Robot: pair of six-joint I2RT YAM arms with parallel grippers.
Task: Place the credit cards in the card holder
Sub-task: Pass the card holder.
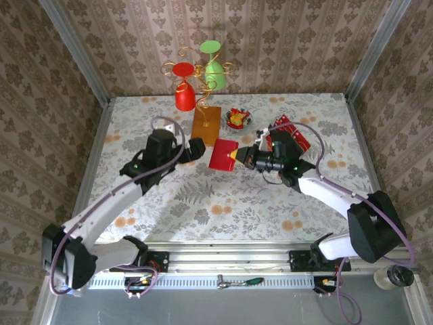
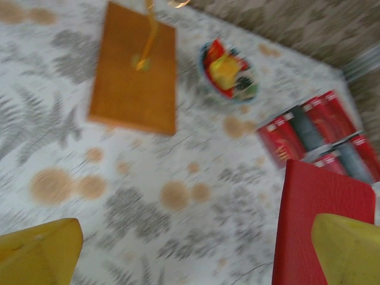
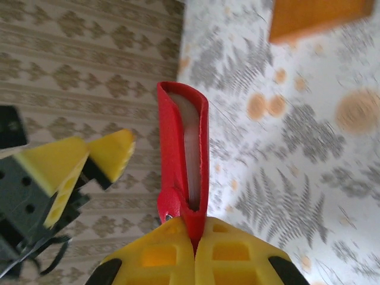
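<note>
The card holder, a flat red wallet, is lifted off the table at mid-table with my right gripper shut on its right edge. The right wrist view has the card holder edge-on between the closed yellow fingers of the right gripper, gaping a little with a pale inside. My left gripper stands open just left of the holder, with nothing between its fingers. From the left wrist, the card holder rises beside the right finger of the left gripper. The credit cards, red with dark bands, lie in two rows on the table.
A small bowl of red-yellow sweets sits behind the holder. An orange wooden slab carries a wire stand with a red cup and a green cup. The flowered tablecloth lies bare toward the near edge.
</note>
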